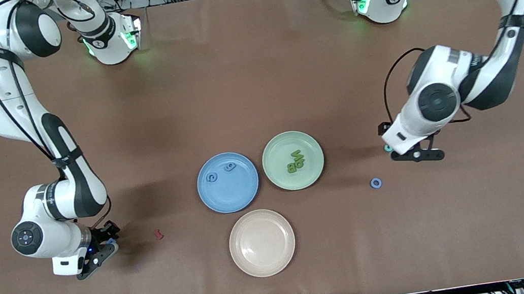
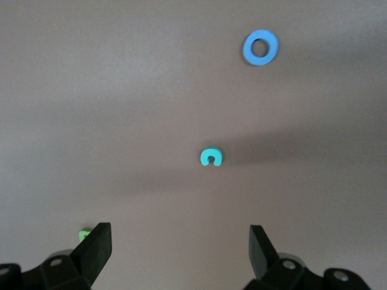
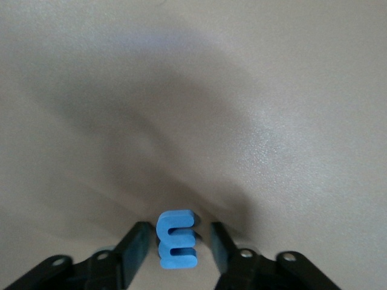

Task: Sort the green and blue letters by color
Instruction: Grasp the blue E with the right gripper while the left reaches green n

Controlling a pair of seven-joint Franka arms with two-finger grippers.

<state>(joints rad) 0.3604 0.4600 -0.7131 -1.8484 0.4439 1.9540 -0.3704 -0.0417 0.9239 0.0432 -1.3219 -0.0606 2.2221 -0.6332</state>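
Counter [image 1: 250, 66] holds everything. My right claw [image 3: 175, 248] is closing on a blue letter E [image 3: 176, 239], low toward the right arm's end from the blue plate [image 1: 227, 182]. My left claw [image 2: 178, 248] gapes wide over a teal letter [image 2: 211, 157], just past the blue ring letter [image 1: 376, 182].

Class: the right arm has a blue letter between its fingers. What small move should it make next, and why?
Probably close the fingers, then lift: the right end effector brackets the blue letter E low over the table, and the blue plate holds other blue letters.
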